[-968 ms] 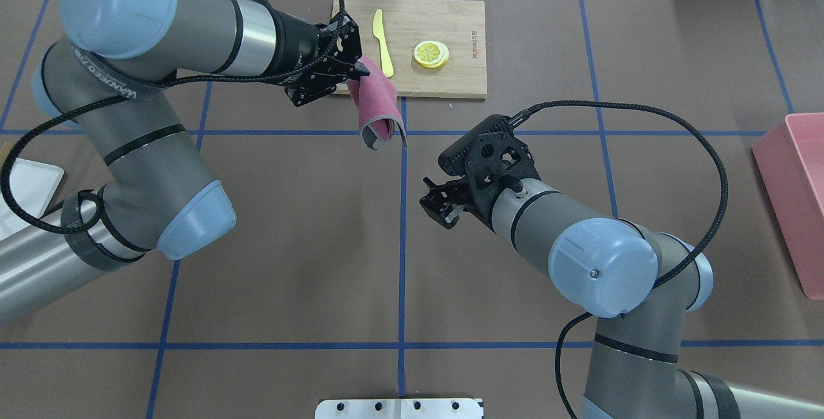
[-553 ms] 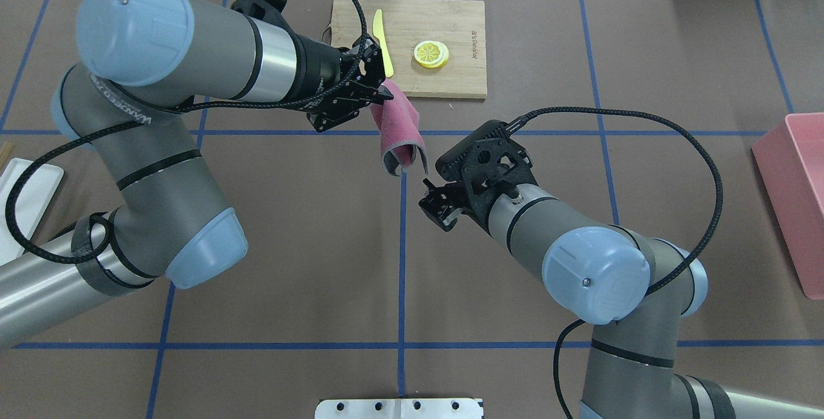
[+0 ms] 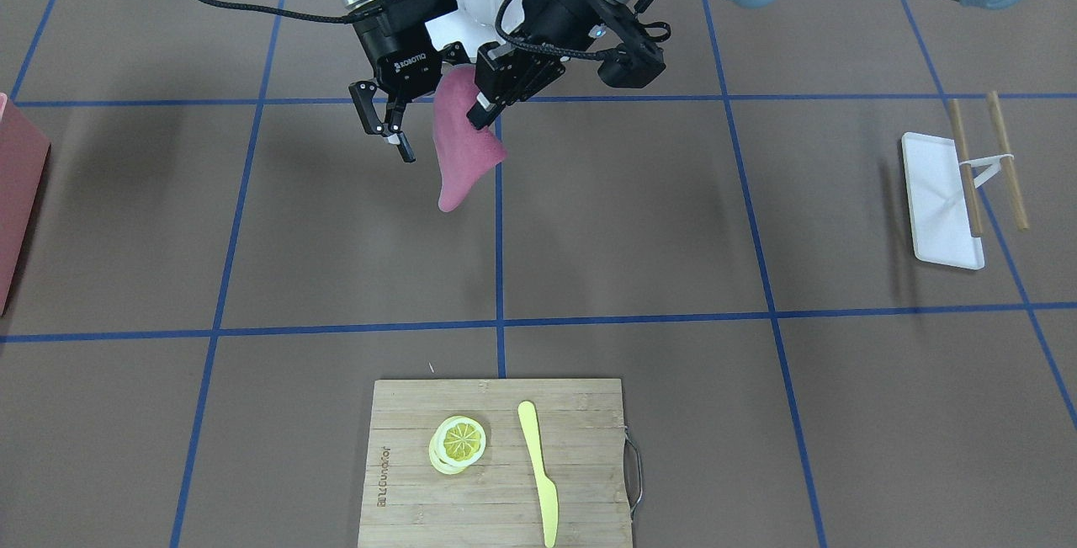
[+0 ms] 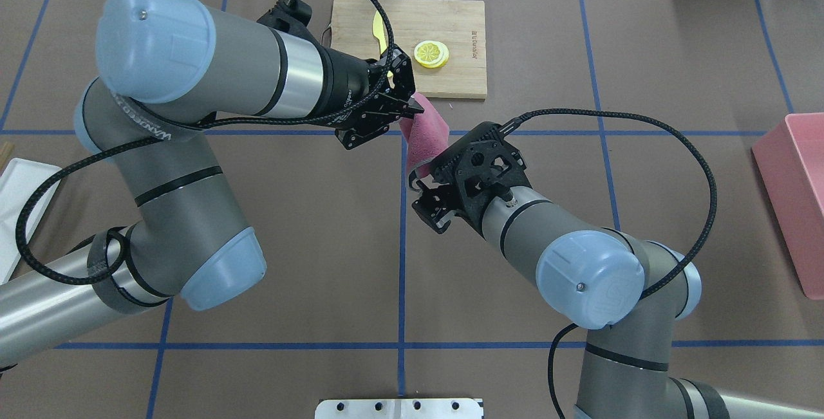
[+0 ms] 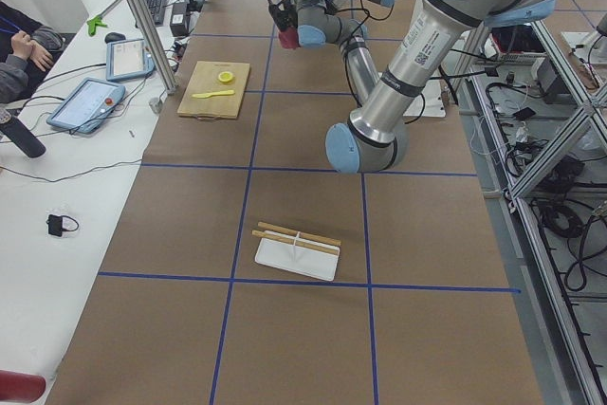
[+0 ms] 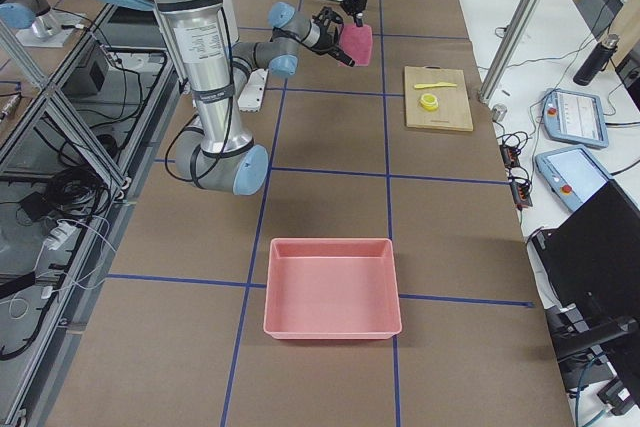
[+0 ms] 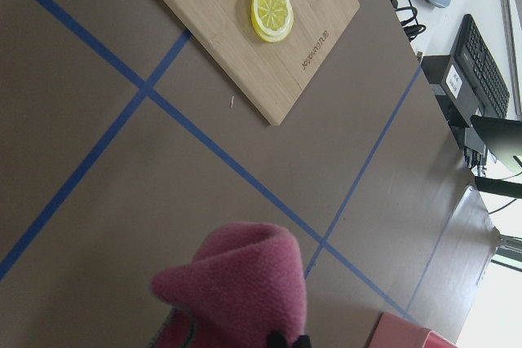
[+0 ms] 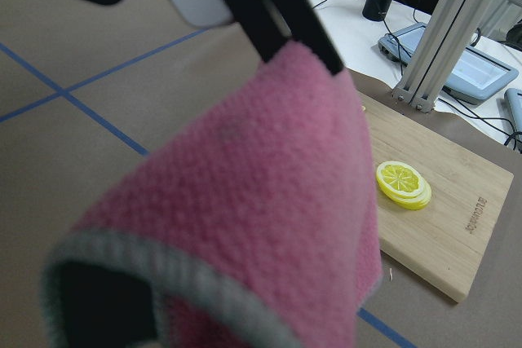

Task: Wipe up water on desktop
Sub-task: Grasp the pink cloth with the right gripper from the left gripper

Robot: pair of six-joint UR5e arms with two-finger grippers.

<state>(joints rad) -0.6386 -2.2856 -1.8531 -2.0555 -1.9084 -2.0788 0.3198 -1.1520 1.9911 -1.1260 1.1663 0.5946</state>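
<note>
Pink cloth [image 3: 465, 152] is hanging above desktop [image 3: 673, 220], L gripper [image 3: 481, 114] clenching its top; R gripper [image 3: 389, 142] is hovering beside it, 2 fingers spread.

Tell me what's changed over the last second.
The left hand, shut on the pink cloth, carried it away from the cutting board toward the open right hand, which barely shifted; the cloth now hangs close in front of it. Board, lemon slices and knife stayed put.
</note>
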